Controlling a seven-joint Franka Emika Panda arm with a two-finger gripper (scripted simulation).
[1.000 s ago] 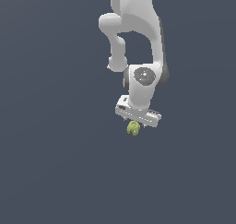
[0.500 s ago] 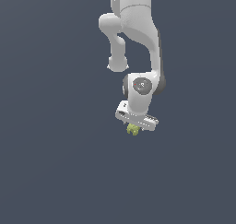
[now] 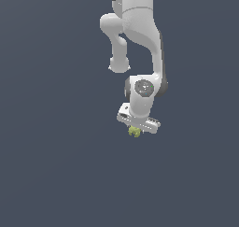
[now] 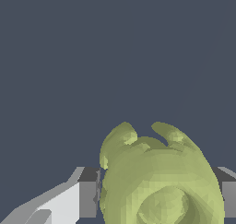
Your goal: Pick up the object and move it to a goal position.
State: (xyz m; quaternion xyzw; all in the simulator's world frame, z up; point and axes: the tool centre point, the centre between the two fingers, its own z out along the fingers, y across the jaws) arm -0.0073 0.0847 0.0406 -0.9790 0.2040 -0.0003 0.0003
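Note:
The object [image 3: 134,131] is a small knobbly olive lump resting just under the white hand of the arm, on the dark grey ground. My gripper [image 3: 135,131] is shut on the object. In the wrist view the object [image 4: 159,177] fills the space between the two grey finger pads [image 4: 88,197], which press against its sides. The fingers are mostly hidden behind the hand in the exterior view.
Only the white arm [image 3: 135,39] rising to the top of the exterior view and a uniform dark grey background show. No goal marker, table edge or other item is visible.
The hand has come down to the object, which has stayed in the same place, and the wrist has tilted. The grip has closed on the object.

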